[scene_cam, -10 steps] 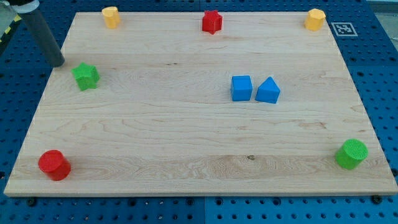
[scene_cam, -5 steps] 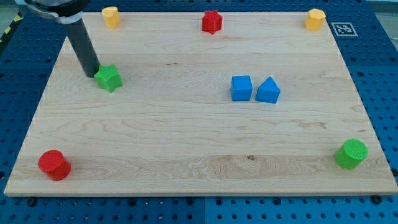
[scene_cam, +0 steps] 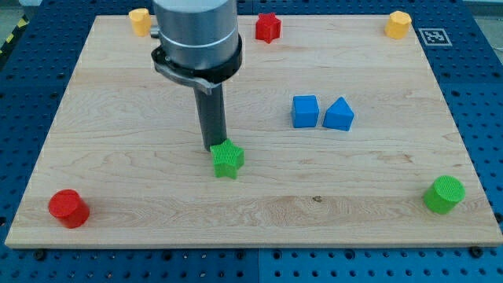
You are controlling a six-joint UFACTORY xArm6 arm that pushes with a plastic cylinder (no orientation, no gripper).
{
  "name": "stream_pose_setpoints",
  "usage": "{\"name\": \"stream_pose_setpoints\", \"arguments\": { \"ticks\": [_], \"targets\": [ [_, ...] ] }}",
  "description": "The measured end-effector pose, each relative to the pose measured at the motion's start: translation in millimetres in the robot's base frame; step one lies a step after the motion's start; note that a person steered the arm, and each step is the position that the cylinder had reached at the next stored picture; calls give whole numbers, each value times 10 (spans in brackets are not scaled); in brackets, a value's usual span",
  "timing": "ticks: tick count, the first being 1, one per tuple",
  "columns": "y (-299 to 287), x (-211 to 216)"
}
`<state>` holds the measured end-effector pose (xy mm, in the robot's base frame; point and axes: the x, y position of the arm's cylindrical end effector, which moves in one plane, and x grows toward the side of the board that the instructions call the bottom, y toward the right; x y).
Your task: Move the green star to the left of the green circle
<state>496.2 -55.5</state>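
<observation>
Since the earlier frame the green star (scene_cam: pixel 227 159) has shifted from the board's left side toward centre, my tip (scene_cam: pixel 215 148) touching its upper-left edge. No jaws are fitted; nothing is grasped. The green circle (scene_cam: pixel 444 194) sits well apart, at the view's bottom right.

You see a pale wood-grain desk (scene_cam: pixel 141 181) on a blue pegboard (scene_cam: pixel 479 71) dotted with dark holes. On it sit a green star (scene_cam: pixel 227 159), a green circle (scene_cam: pixel 444 193), a red cylinder (scene_cam: pixel 68 208), a red star (scene_cam: pixel 268 27), two blue blocks (scene_cam: pixel 305 111) (scene_cam: pixel 339 115) and two yellow blocks (scene_cam: pixel 140 20) (scene_cam: pixel 398 24). The rod (scene_cam: pixel 211 118) is dark, its housing (scene_cam: pixel 196 35) grey. A black-and-white tag (scene_cam: pixel 433 36) marks the view's top right.
</observation>
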Motion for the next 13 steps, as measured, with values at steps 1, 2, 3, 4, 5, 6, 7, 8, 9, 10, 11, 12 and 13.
{"name": "stream_pose_setpoints", "arguments": {
  "ticks": [1, 2, 3, 4, 5, 6, 7, 8, 9, 10, 11, 12, 13],
  "targets": [
    [-92, 109],
    [-127, 278],
    [-63, 414],
    [124, 445],
    [362, 503],
    [584, 758],
    [876, 802],
    [1011, 802],
    [1001, 802],
    [774, 716],
    [764, 589],
    [944, 627],
    [1245, 616]
  ]
}}
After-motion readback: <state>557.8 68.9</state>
